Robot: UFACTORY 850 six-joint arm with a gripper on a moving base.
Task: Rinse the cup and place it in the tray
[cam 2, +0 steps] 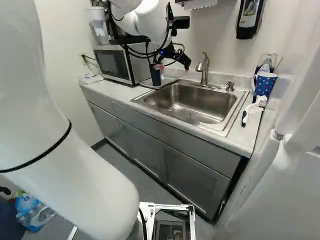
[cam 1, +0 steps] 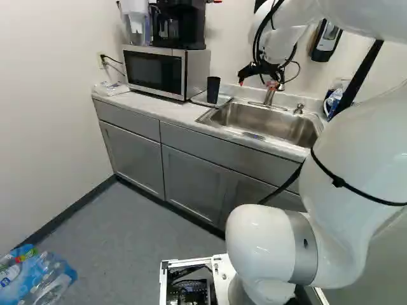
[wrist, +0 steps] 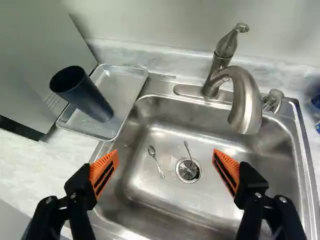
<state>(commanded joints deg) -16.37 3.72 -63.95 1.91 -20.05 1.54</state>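
High over the sink, the gripper [cam 1: 257, 82] hangs from the arm in the left base view. The wrist view has the gripper [wrist: 165, 170] open, its orange pads wide apart with only air between them. A dark cup [wrist: 85, 96] stands upright in the metal tray [wrist: 131, 82], ahead of the gripper and to the side of the sink [wrist: 142, 185]. In the left base view the cup [cam 1: 213, 89] is beside the microwave. The faucet [wrist: 243, 100] rises behind the basin, its spout reaching over it.
Two spoons [wrist: 157, 162] lie in the basin near the drain [wrist: 188, 170]. The microwave [cam 1: 166, 71] flanks the tray, with a coffee maker [cam 1: 181, 25] on top. A spotted blue mug [cam 2: 265, 85] and a brush [cam 2: 252, 107] are at the sink's far side.
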